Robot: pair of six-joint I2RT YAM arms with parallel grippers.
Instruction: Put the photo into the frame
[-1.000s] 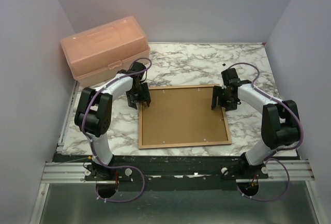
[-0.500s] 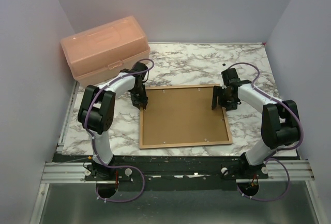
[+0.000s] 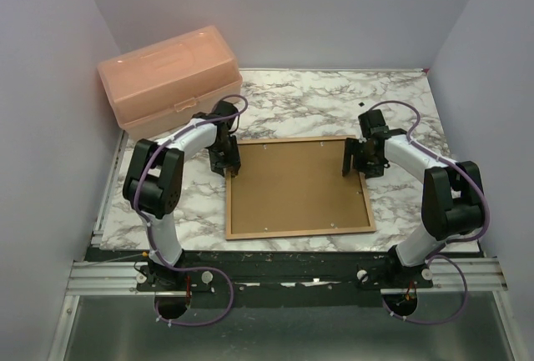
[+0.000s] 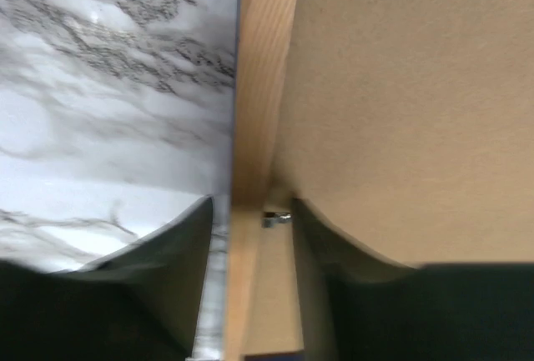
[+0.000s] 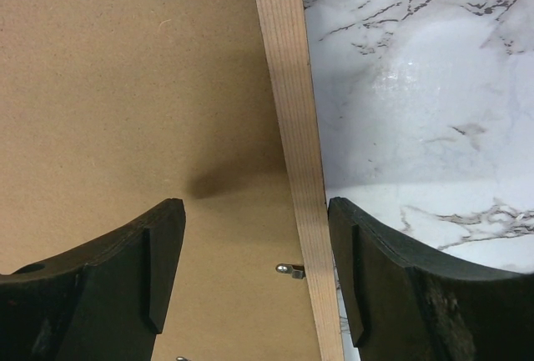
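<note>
The frame [image 3: 300,231] lies face down on the marble table, light wood side up, with the brown backing board [image 3: 296,184] set in it. My left gripper [image 3: 227,163] is at its far left corner. In the left wrist view the fingers [image 4: 188,244] have closed in on the left wood rail [image 4: 263,86], one on each side, next to a small metal tab [image 4: 278,218]. My right gripper [image 3: 355,161] stands open astride the right rail [image 5: 284,69], one finger over the board and one over the table, its midpoint [image 5: 255,205] above the board. The photo is out of view.
A peach plastic box [image 3: 171,77] stands at the back left, close behind the left arm. Another metal tab [image 5: 289,270] sticks out from the right rail. Grey walls close in both sides. Marble table [image 3: 334,102] lies beyond the frame.
The left gripper moved a little onto the frame's far left corner and its jaws narrowed around the rail. The right arm has stayed put.
</note>
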